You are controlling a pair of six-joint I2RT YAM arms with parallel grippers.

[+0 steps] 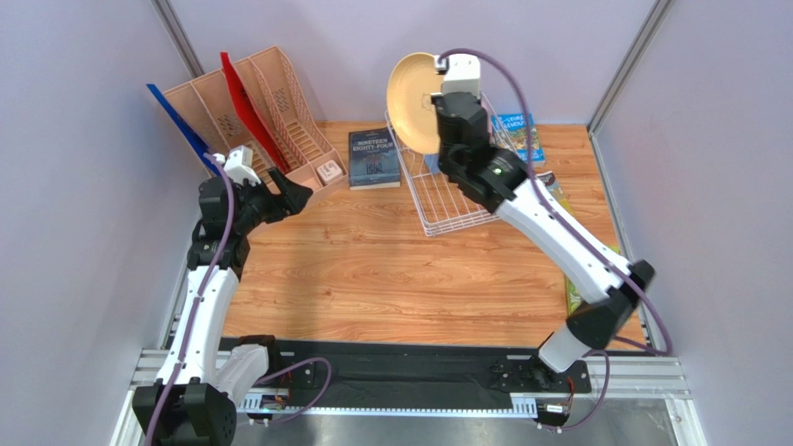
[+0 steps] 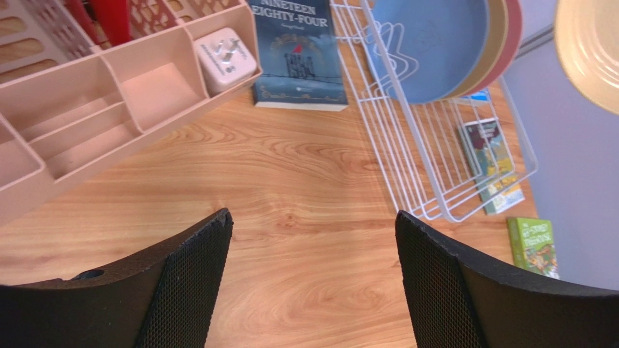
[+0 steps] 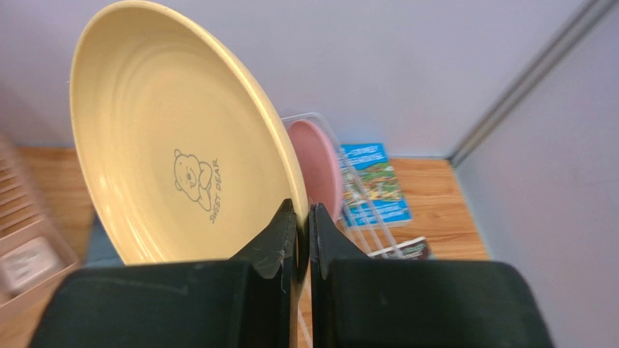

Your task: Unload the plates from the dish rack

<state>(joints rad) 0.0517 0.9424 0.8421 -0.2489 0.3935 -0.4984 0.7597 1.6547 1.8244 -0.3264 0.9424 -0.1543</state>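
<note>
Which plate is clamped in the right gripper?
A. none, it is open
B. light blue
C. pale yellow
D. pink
C: in the right wrist view the right gripper is shut on the rim of the pale yellow plate, which it holds up above the dish rack.

pale yellow plate (image 2: 590,51): cropped by corner | pink plate (image 3: 317,165): half hidden

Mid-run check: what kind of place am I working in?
Probably a staged robot test booth, not a kitchen: plain grey partition walls box in a wood-grain table, and the white wire dish rack shares it with a peach plastic file organiser.
</note>
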